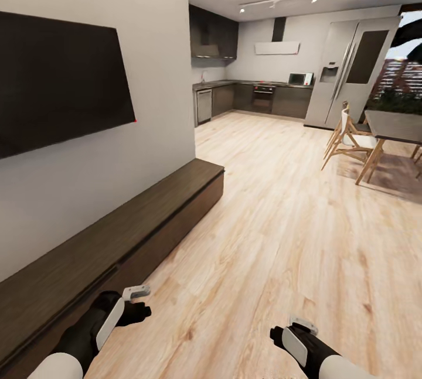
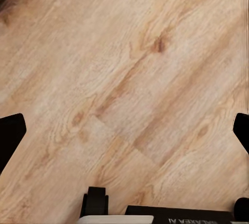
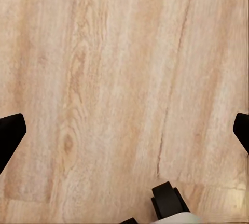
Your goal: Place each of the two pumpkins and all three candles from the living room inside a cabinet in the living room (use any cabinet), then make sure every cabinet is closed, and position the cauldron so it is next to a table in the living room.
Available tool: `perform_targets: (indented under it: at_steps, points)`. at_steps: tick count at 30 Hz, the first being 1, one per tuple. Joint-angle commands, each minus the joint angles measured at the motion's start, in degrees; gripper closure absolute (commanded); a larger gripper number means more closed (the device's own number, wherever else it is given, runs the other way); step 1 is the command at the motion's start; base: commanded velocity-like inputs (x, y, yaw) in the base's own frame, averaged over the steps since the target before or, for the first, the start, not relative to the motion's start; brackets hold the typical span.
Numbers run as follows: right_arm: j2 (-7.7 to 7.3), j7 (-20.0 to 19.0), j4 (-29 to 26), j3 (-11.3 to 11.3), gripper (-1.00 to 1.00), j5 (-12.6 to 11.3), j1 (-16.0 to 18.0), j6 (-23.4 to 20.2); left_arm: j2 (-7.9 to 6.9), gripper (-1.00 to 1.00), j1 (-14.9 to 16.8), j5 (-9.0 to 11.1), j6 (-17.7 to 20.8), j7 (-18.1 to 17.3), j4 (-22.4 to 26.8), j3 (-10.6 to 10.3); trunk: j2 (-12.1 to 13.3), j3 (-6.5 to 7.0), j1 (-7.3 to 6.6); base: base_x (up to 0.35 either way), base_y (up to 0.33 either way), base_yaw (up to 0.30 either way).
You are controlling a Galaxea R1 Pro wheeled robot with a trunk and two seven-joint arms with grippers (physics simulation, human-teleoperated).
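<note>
The long low dark-brown wooden cabinet runs under the black wall TV, drawers all shut; it looks heavy and stiff, so I'd pull a drawer by its top edge. The head view shows that, while the wrist views show pale plank floor between the wide-open, empty left gripper and right gripper

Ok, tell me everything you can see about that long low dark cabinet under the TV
The cabinet is a long, low unit in dark brown wood grain with a flat top. It runs along the pale wall beneath the black TV, from the near left corner of the head view to a squared end partway down the room. It sits on the light wood floor. Its front shows no drawer pulled out, so it looks shut. The left gripper hangs just in front of it, not touching.
</note>
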State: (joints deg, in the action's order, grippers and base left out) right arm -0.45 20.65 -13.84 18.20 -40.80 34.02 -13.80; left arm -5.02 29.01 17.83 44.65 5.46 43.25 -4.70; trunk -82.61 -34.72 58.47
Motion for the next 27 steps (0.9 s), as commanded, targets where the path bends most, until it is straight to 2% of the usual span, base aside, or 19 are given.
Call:
perform_targets:
  at_steps: [1,3,27]
  points:
    - [0.0,0.0,-0.01,0.0,-1.0,0.01,0.0,0.02,-0.03,-1.0,0.0,0.01,0.0,-0.01,0.0,-0.01,0.42,0.18,-0.23,0.0,0.0,-0.287]
    - [0.0,0.0,-0.02,0.0,-1.0,0.01,0.0,0.12,-0.06,-1.0,0.0,0.01,0.0,-0.01,-0.01,-0.02,1.22,0.54,-0.67,0.0,0.0,-0.287]
    - [0.01,0.0,0.48,0.0,-1.0,-0.05,0.0,1.22,-0.08,-1.0,0.0,-0.08,0.09,-0.1,-0.01,0.02,1.22,0.58,-0.67,0.0,0.0,-0.287]
